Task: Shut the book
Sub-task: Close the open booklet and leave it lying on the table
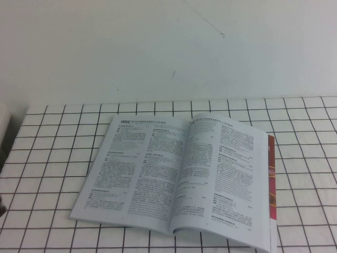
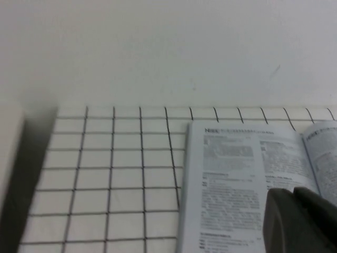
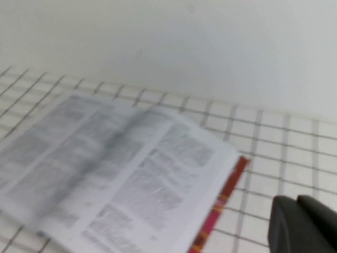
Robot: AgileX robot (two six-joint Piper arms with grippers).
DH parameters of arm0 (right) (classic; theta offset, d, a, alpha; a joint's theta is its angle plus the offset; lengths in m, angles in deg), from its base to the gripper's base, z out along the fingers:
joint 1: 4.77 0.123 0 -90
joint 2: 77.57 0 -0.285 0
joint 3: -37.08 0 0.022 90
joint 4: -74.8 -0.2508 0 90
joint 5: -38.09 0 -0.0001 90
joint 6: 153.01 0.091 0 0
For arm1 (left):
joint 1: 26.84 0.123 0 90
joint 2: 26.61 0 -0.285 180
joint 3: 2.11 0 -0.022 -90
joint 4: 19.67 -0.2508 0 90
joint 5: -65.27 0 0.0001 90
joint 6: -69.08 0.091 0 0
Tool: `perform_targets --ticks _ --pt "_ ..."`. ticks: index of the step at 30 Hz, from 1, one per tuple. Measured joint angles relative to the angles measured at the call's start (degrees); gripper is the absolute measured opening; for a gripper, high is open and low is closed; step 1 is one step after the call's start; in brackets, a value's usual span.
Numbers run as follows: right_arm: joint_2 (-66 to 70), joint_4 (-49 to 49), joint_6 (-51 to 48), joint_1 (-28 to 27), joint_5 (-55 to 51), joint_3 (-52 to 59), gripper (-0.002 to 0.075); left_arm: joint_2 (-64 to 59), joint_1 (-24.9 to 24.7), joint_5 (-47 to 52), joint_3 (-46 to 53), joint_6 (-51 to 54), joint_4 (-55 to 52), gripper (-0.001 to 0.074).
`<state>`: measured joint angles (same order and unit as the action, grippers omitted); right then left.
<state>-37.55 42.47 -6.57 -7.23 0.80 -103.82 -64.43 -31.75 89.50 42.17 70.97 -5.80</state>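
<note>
Centre to lower right of the high view, the book (image 1: 179,174) is lying open on the gridded table (image 1: 47,174), pages facing up. White pages are carrying dense columns of black print, and a red cover strip is showing along the right edge. The left gripper (image 2: 300,221) is appearing only in its wrist view, near the left page; can't tell its opening or grip. The right gripper (image 3: 303,224) is appearing near the red edge; same, can't tell.
</note>
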Motion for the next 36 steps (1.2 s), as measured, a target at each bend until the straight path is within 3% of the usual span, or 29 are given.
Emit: perform_targets --ticks 5,8,16,20,29,36 --pt "15.4 -16.3 -18.3 0.2 -10.8 -4.8 -0.0003 -12.6 0.1 0.7 -2.6 7.4 11.4 -0.0004" --pt "24.8 -20.4 -24.1 2.3 -13.0 -6.7 -0.0001 -18.7 0.1 1.6 -3.9 15.8 17.0 -0.0004" --pt "46.8 -19.7 -26.4 23.6 -2.2 -13.4 -0.0001 -32.9 0.1 2.0 -5.7 22.1 21.7 -0.0004" --pt "57.2 -17.7 -26.4 31.1 3.5 -19.1 -0.0001 -35.9 0.1 1.5 -5.8 22.9 21.9 -0.0004" --pt "79.6 -12.1 -22.1 32.7 4.4 -37.4 -0.0001 -36.9 0.1 -4.1 -5.8 24.7 28.2 -0.0004" --pt "88.2 2.5 -11.8 32.6 0.4 -42.0 -0.0001 -39.5 0.1 -6.3 -8.9 28.1 31.9 -0.0004"
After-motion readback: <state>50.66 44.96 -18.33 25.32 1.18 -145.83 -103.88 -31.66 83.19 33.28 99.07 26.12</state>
